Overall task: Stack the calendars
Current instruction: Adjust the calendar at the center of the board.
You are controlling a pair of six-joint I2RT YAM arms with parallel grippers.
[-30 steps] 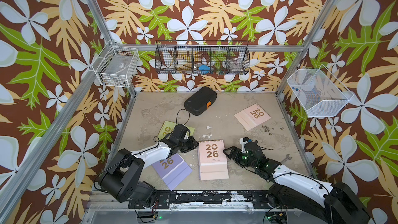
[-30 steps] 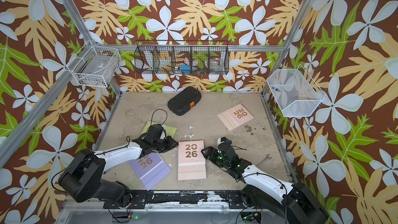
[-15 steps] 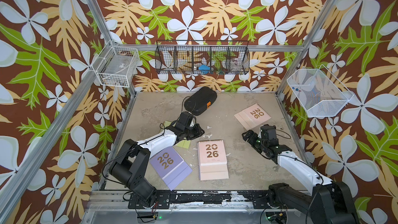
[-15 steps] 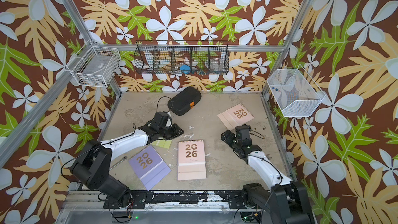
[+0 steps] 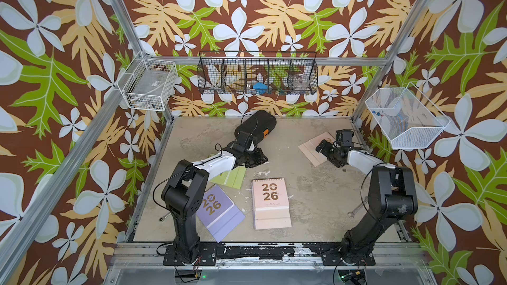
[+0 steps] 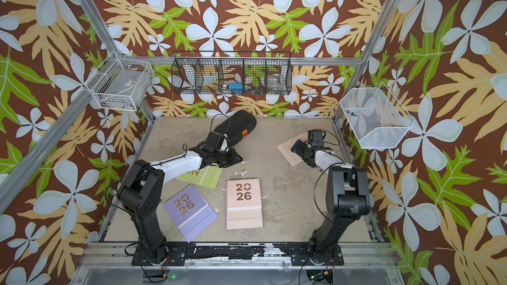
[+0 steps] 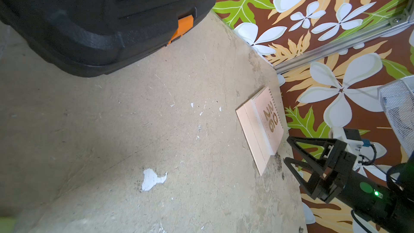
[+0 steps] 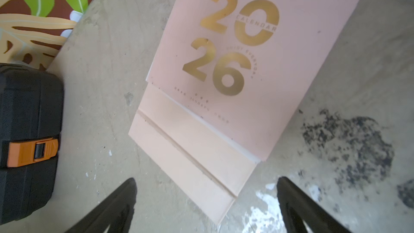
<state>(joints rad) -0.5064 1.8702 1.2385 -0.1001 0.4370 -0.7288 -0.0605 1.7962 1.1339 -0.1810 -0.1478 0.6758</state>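
The pale pink calendar (image 8: 235, 86) is laid flat at the far right of the table (image 8: 100, 75), just ahead of the right gripper (image 8: 207, 182), whose jaws are spread wide. If its edge is caught shallowly, only the cover may be lifted. The opening of the left gripper (image 5: 256, 158) cannot be told.

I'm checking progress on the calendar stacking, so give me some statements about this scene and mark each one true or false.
1. The right gripper is open. True.
2. The lime green calendar lies on the lilac calendar. False: it lies beside it, not on it.
3. The black case has an orange latch. True.
4. The near pink calendar lies on the far pink calendar. False: they lie far apart.
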